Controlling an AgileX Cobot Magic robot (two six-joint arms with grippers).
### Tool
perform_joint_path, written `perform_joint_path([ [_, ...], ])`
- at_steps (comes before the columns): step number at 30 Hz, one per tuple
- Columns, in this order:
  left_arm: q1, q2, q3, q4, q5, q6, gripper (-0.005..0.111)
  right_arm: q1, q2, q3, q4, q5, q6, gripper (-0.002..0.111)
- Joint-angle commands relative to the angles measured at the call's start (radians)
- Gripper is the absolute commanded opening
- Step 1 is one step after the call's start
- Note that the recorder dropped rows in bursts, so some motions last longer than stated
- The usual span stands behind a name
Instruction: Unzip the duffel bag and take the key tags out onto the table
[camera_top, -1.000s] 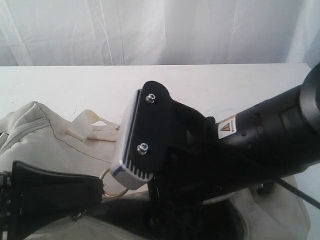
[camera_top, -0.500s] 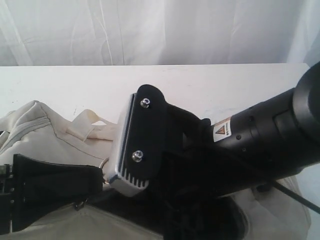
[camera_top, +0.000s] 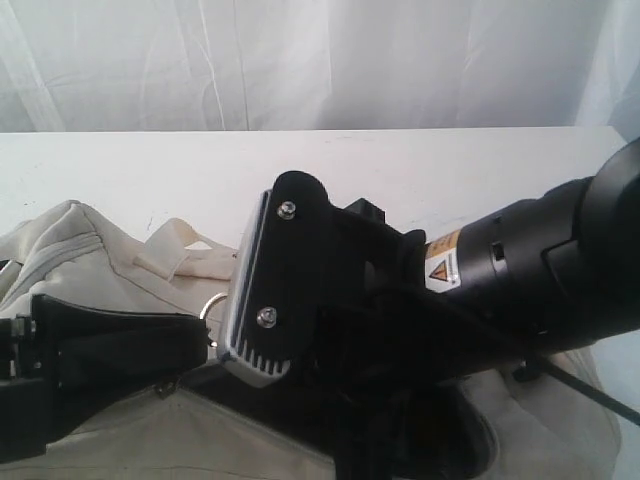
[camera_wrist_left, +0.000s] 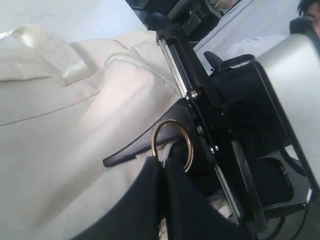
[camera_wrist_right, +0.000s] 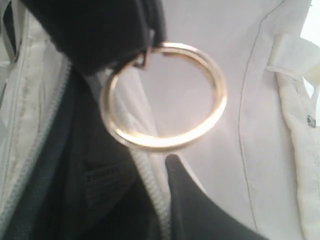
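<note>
Duffel bag (camera_top: 70, 260): woven cloth, cream, matt, creased, w/ stitched seams. Webbing handle (camera_wrist_left: 45, 50): coarser weave, slight sheen. Zip (camera_wrist_right: 145, 175): grey, fine-toothed, on cloth tape; tooth mat'l n/k (blurred). Lining (camera_wrist_right: 55, 165): dark cloth, matt. Ring (camera_wrist_right: 160, 143): metal, gold-coloured, polished, bright reflections. Right gripper (camera_top: 250, 365): black hard plastic, semi-matt; ribbed silver-grey edge strip, satin finish; screws (camera_top: 287, 209) bright metal. Left gripper (camera_wrist_left: 160, 167): black, matt, smooth. Right arm (camera_top: 560, 260): black casing, smooth, low gloss; sticker (camera_top: 441, 270) glossy. Table (camera_top: 150, 170): white, smooth, matt, faint marks. Backdrop (camera_top: 300, 60): white cloth, matt, soft folds.
</note>
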Motion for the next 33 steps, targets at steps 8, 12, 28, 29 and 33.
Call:
perform_joint_path([
  [8,0.000,-0.132,-0.018,-0.031,-0.033,0.142,0.000,-0.021,-0.001,0.014,-0.345,0.017,0.198,0.000],
  [12,0.000,-0.132,-0.006,-0.005,0.044,0.152,0.000,-0.021,-0.001,0.014,-0.388,0.014,0.229,0.000],
  [28,0.000,-0.192,0.074,-0.003,-0.083,0.133,0.000,-0.021,-0.001,0.014,-0.453,0.019,0.281,0.000],
  [29,0.000,-0.196,0.074,-0.003,-0.084,0.133,0.000,-0.021,-0.001,0.014,-0.453,0.019,0.281,0.000],
  [33,0.000,-0.214,0.074,-0.003,-0.068,0.133,0.000,-0.021,-0.001,0.014,-0.453,0.019,0.281,0.000],
])
